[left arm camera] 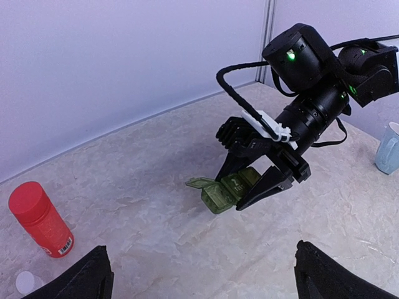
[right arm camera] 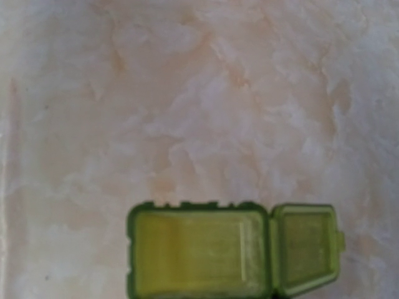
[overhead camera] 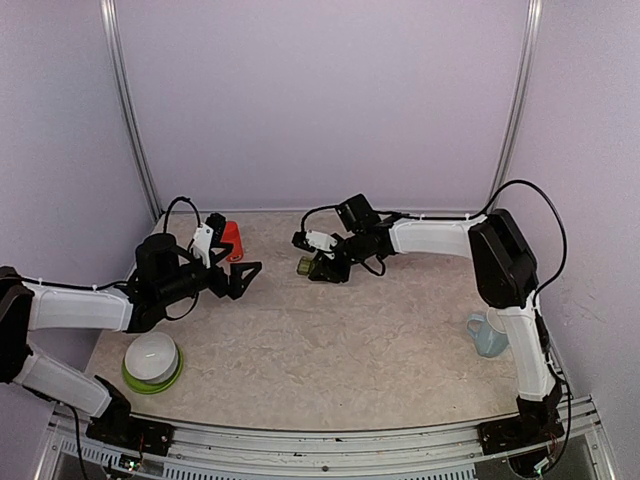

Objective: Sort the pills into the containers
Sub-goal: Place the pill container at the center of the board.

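Note:
The containers (overhead camera: 306, 265) (left arm camera: 227, 190) are a small green strip of joined compartments, at the back middle of the table. My right gripper (overhead camera: 318, 266) (left arm camera: 229, 194) is shut on the containers, one black finger on each side of the middle compartment. The end compartment (right arm camera: 199, 249) is open and looks empty, its lid (right arm camera: 305, 246) flipped out to the side. I cannot tell whether the strip rests on the table or hangs just above it. My left gripper (overhead camera: 243, 280) (left arm camera: 201, 246) is open, holds nothing and points at the strip from the left. No pills show.
An orange-red bottle (overhead camera: 232, 240) (left arm camera: 40, 218) stands at the back left, with a small white cap (left arm camera: 25, 281) near it. A white bowl (overhead camera: 151, 355) sits on a green plate (overhead camera: 172, 383) at the front left. A pale blue mug (overhead camera: 487, 335) (left arm camera: 389, 146) stands on the right.

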Available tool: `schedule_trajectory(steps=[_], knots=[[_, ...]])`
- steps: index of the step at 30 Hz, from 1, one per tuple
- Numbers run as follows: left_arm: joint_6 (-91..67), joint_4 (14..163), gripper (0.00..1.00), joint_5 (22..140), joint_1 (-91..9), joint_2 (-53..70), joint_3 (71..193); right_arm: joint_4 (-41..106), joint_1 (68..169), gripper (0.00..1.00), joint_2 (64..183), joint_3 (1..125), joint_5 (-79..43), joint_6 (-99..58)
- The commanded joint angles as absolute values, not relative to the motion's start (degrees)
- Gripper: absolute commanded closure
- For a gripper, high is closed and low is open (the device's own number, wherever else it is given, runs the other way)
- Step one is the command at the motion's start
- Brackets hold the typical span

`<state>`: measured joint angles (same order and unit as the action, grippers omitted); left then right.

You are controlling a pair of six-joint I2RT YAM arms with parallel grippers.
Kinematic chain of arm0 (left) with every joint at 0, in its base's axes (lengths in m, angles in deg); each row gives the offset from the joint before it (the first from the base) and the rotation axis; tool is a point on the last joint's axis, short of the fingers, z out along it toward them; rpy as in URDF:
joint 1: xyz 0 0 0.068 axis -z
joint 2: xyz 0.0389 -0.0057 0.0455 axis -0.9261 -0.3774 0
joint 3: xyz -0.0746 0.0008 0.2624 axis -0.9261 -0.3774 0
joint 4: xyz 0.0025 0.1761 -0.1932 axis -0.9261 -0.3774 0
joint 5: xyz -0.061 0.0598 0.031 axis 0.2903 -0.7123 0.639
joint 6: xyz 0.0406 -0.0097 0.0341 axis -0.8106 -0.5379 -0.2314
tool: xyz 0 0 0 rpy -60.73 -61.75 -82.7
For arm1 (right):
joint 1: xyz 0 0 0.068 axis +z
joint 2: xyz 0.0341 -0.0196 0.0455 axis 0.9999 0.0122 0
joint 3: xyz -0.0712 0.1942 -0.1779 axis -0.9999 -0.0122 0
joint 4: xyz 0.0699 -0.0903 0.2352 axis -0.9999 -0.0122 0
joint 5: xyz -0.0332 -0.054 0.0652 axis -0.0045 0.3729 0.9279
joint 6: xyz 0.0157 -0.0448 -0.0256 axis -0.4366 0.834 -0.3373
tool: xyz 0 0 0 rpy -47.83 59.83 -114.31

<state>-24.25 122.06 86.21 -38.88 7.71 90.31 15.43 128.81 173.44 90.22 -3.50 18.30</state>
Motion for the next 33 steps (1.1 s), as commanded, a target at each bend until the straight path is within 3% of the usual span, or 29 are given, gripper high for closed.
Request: schedule_trajectory(steps=[1,22,33], knots=[[-24.4,125.0,0.01,86.1,-39.8,9.2,89.0,15.4,128.4,0.65,175.3,92.2,-4.3,19.3],[-23.0,127.5,0.01,86.4,-41.9,8.4,87.7,13.1,128.3,0.63,181.5,96.7,-8.3,24.2],[-22.5,128.0,0.01,86.7,-42.3,8.2,87.5,11.2,128.0,0.56,181.3,95.9,-6.3,26.0]])
